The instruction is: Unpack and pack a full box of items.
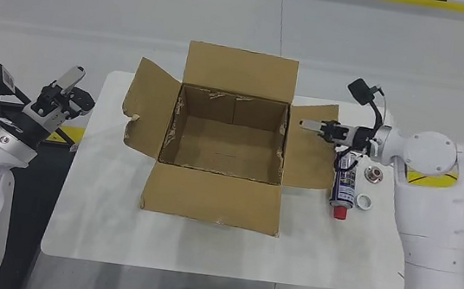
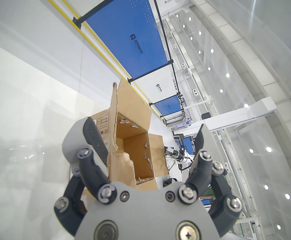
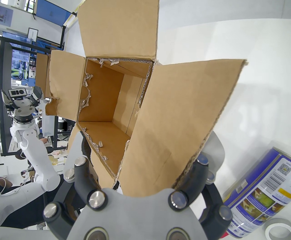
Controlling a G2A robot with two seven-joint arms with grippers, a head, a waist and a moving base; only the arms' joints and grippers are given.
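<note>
Far left, just off the table [image 1: 101, 216] edge: left gripper [image 1: 65, 94], jaws spread wide, nothing between them, well apart from everything else.

Mid-table: cardboard box [image 1: 212, 196], upright, mouth facing up, bare cardboard inside, all four flaps folded outward. Long side runs left to right across the table. Left flap [image 1: 151, 104] torn along its outer edge, tilts up and out toward the left gripper.

Right of the box: right flap [image 1: 307, 158], spread out toward the right arm. Above its far part hangs the right gripper [image 1: 304, 125], jaws apart, clamping nothing. From the right wrist view, that flap rises between the spread jaws and hides the box's right wall and part of its floor.

Just beyond the right flap's outer edge, beneath the right wrist: spray can [image 1: 344, 186], lying on its side. Long axis runs far to near, red cap [image 1: 340, 213] toward the table's near edge. Just beside the cap end, a white tape roll [image 1: 364, 201], lying flat. Farther back, near the can's other end, a small round piece [image 1: 375, 172], too small to tell what.
</note>
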